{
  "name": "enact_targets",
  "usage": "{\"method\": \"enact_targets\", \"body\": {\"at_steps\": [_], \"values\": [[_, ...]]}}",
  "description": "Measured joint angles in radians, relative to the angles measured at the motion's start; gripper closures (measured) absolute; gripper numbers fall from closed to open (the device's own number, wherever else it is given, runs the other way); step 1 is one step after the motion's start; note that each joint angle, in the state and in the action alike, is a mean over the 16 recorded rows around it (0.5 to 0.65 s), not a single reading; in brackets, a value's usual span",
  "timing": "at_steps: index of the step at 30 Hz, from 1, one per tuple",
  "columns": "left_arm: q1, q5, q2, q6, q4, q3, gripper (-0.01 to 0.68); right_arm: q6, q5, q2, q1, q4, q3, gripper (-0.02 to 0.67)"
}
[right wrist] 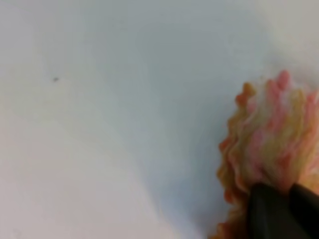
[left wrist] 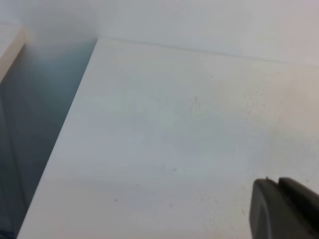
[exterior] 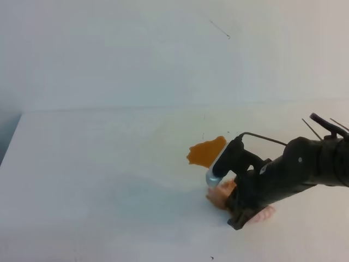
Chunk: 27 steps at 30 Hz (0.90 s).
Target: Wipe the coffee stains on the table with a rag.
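The coffee stains (exterior: 206, 152) form one amber blotch on the white table (exterior: 109, 180), right of centre. Just in front of the blotch lies the rag (exterior: 220, 192), pink and brown-tinged, bunched up under my right arm. My right gripper (exterior: 231, 200) is down on the rag. In the right wrist view its two dark fingers (right wrist: 266, 211) stand close together, pinching the gathered rag (right wrist: 264, 139). A small gap of bare table separates rag and stain. Of my left gripper, only a dark finger (left wrist: 281, 209) shows at the corner of the left wrist view, above bare table (left wrist: 174, 134).
The table's left edge (left wrist: 65, 129) drops off to a darker floor area. A white wall (exterior: 163, 49) rises behind the table. A thin black cable (exterior: 262, 137) arcs over the right arm.
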Motion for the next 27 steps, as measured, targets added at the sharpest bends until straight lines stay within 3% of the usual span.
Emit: {"method": "enact_targets", "body": {"at_steps": [7,14,27], "values": [[0.000,0.000,0.000,0.000,0.000,0.000,0.674,0.001,-0.068,-0.051,-0.018,-0.010,-0.019,0.612],[0.000,0.000,0.000,0.000,0.000,0.000,0.674,-0.003,-0.131,-0.040,-0.094,-0.017,-0.128,0.614],[0.000,0.000,0.000,0.000,0.000,0.000,0.674,0.062,0.114,0.312,-0.234,-0.071,-0.642,0.615]]}}
